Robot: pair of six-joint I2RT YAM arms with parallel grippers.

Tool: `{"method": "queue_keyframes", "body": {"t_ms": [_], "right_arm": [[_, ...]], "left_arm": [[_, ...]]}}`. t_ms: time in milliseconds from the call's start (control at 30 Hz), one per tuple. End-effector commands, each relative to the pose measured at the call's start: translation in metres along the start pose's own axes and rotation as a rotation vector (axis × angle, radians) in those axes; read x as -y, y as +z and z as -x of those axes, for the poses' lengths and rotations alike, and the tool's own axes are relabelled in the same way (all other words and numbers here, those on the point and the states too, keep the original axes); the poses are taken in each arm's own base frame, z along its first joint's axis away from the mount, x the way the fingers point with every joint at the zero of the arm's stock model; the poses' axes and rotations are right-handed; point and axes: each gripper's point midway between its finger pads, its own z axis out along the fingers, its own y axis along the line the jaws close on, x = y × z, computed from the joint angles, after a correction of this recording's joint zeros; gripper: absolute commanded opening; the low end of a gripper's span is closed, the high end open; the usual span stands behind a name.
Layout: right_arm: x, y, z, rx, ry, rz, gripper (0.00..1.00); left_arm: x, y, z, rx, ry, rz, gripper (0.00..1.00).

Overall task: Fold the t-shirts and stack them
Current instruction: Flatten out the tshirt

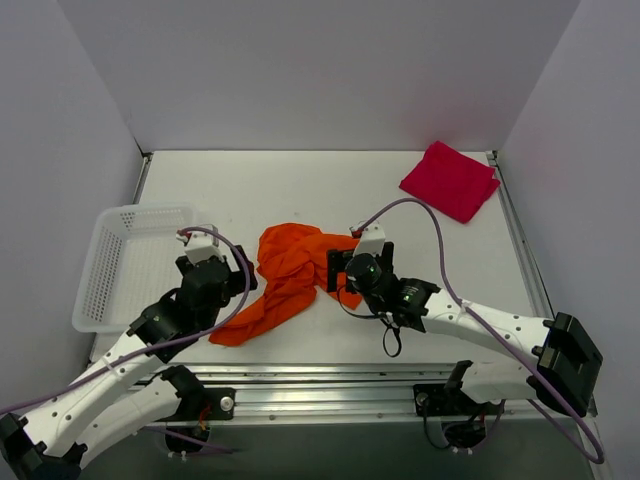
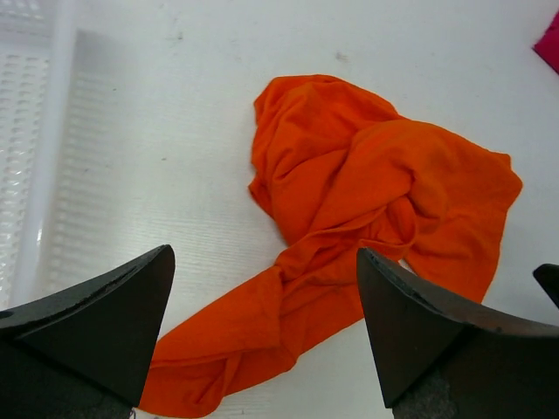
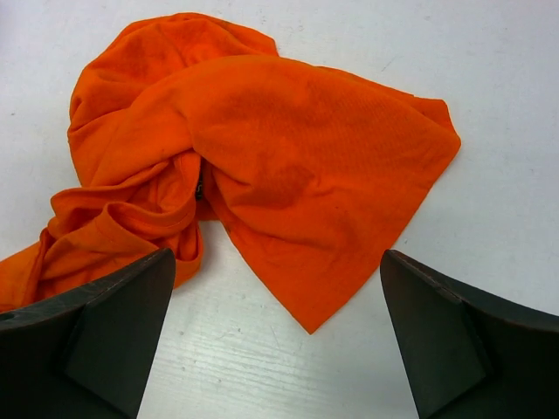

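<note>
The orange t-shirt (image 1: 285,275) lies crumpled and twisted in the middle of the table, with one strip trailing toward the front left. It also shows in the left wrist view (image 2: 367,201) and the right wrist view (image 3: 262,148). The red t-shirt (image 1: 450,180) lies folded at the back right; a sliver of it shows in the left wrist view (image 2: 550,44). My left gripper (image 1: 212,262) is open and empty, just left of the orange shirt, above its trailing strip (image 2: 253,336). My right gripper (image 1: 345,270) is open and empty over the shirt's right corner (image 3: 310,323).
A white mesh basket (image 1: 125,265) stands at the left edge of the table, next to my left arm; it also shows in the left wrist view (image 2: 26,131). Grey walls enclose the table on three sides.
</note>
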Motion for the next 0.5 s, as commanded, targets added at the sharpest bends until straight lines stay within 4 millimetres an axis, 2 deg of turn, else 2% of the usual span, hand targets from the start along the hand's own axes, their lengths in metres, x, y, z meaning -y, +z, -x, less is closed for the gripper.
{"method": "queue_keyframes", "body": {"t_ms": [0, 267, 467], "right_arm": [[-0.005, -0.003, 0.020, 0.060, 0.028, 0.004, 1.00], [0.006, -0.010, 0.023, 0.084, 0.031, -0.023, 1.00], [0.010, -0.014, 0.025, 0.100, 0.050, -0.021, 1.00]], "left_arm": [[-0.031, -0.006, -0.009, -0.015, 0.023, 0.132, 0.94], [-0.034, -0.001, -0.018, -0.058, 0.041, 0.179, 0.94], [-0.049, -0.002, -0.030, -0.093, -0.007, 0.283, 0.94]]}}
